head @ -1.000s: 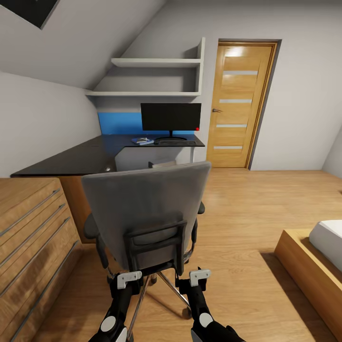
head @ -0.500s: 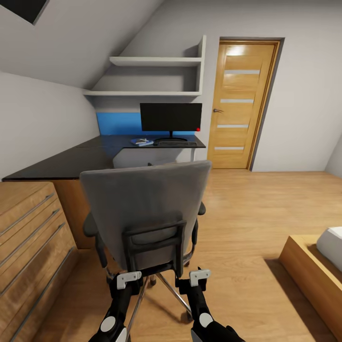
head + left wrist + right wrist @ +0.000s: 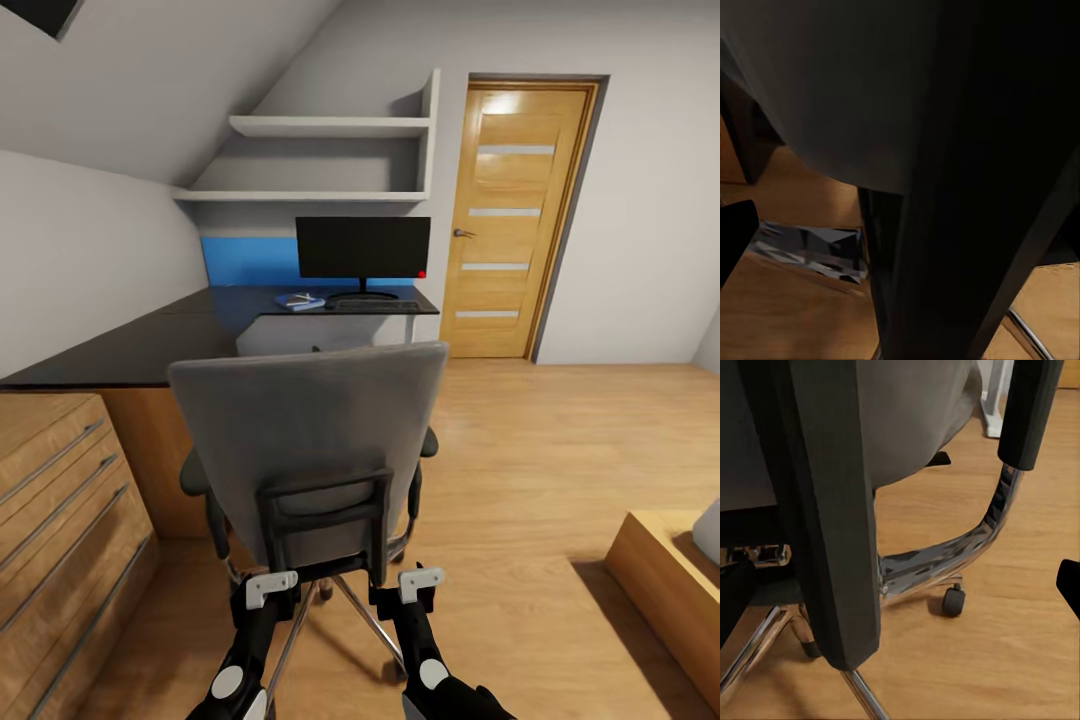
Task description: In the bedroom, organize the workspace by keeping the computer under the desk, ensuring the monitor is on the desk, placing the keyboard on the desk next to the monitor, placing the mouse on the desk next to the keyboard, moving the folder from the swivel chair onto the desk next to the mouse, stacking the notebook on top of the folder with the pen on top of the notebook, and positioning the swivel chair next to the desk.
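Behind swivel chair [image 3: 310, 440], left tool [image 3: 270, 588], right tool [image 3: 420, 580], arms forward, side by side

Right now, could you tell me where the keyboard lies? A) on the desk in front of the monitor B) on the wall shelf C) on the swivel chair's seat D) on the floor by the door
A: in the head view the keyboard lies flat on the desk, just in front of the monitor.

The swivel chair [image 3: 310, 460] stands directly ahead of both pincers, its black back frame [image 3: 325, 525] close before them. Open wood floor [image 3: 520, 470] lies to their right; the wooden cabinet [image 3: 60, 520] crowds their left.
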### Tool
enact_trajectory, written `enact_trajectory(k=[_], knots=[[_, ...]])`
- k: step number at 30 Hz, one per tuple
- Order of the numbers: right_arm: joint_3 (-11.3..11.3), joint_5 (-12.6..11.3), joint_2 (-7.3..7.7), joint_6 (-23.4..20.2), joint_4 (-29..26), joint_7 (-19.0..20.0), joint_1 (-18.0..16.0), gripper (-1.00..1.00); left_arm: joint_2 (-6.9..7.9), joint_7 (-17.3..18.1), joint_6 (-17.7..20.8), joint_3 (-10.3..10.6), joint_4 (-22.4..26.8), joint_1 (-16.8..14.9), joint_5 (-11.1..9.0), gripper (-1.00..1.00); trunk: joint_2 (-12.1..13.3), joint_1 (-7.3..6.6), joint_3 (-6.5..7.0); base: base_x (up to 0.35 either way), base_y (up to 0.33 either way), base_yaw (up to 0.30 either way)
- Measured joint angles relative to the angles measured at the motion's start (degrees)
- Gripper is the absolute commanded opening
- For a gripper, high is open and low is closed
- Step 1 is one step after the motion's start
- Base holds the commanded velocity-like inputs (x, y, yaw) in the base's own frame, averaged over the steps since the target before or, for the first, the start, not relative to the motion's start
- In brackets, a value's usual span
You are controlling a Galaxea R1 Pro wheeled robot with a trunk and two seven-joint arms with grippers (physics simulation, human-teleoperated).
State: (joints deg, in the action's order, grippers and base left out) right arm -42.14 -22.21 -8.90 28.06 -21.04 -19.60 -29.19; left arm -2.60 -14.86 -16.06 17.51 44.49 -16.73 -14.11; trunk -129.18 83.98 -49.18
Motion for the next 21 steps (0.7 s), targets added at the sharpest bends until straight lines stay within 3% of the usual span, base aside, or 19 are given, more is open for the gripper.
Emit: enact_trajectory(k=[13,21], knots=[[-0.1,0.1,0.00,0.0,0.0,0.0,0.0,1.00,-0.01,-0.1,0.0,0.0,-0.1,0.0,0.0,1.00,0.0,-0.01,0.00,0.241,0.006,0.000],[0.1,0.0,0.00,0.1,0.0,0.0,0.0,1.00,-0.01,-0.3,0.0,0.0,-0.7,0.0,-0.1,1.00,0.0,-0.01,-0.01,0.274,-0.148,0.000]])
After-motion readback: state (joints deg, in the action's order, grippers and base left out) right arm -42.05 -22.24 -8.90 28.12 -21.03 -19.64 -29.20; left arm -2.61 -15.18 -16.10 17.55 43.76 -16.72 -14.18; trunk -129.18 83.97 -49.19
